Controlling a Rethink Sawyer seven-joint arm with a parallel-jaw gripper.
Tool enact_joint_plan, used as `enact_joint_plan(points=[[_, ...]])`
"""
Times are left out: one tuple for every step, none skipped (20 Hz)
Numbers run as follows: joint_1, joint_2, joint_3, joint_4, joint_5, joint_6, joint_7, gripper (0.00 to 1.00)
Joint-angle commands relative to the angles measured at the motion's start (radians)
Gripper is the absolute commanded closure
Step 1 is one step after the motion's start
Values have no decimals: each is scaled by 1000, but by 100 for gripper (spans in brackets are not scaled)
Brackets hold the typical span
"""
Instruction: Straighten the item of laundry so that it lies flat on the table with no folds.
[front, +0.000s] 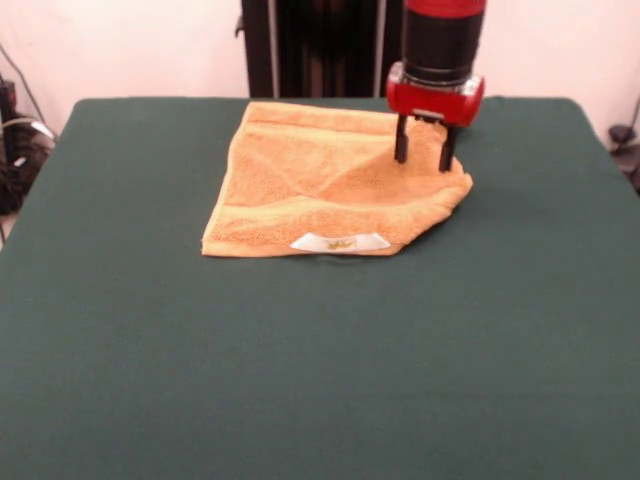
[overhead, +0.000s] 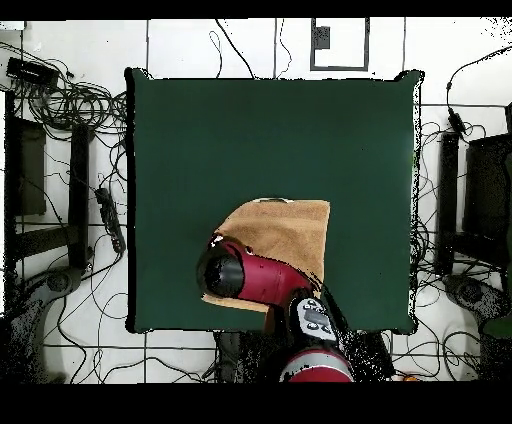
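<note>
An orange-tan towel (front: 320, 190) lies on the dark green table (front: 300, 360) toward its far side, with a white label (front: 340, 242) at the near edge. Its right side is folded over, leaving a diagonal edge and a crease across the middle. My gripper (front: 424, 158) stands open over the towel's right corner, with both black fingertips down at the cloth and nothing between them. From overhead the towel (overhead: 285, 230) shows partly under the red arm (overhead: 255, 277), and the gripper itself is hidden beneath the arm.
The table (overhead: 270, 140) is far larger than the towel. Cables and dark equipment (overhead: 60, 200) lie on the floor around it. A black stand (front: 320, 45) rises behind the far edge.
</note>
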Motion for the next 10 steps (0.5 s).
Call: enact_joint_plan(points=[[0, 99, 43, -199, -81, 127, -49, 0], [-3, 103, 46, -211, -90, 132, -44, 0], [-2, 105, 49, -220, -97, 139, -37, 0], [-1, 108, 51, -229, -105, 146, -30, 0], [0, 108, 53, -238, -110, 154, -24, 0], [-1, 107, 55, -241, -113, 162, -21, 0], [-1, 106, 57, -244, -115, 169, -18, 0], [-2, 105, 59, -247, -118, 177, -14, 0], [-3, 104, 61, -250, -121, 184, -11, 0], [-3, 102, 63, -253, -124, 192, -7, 0]])
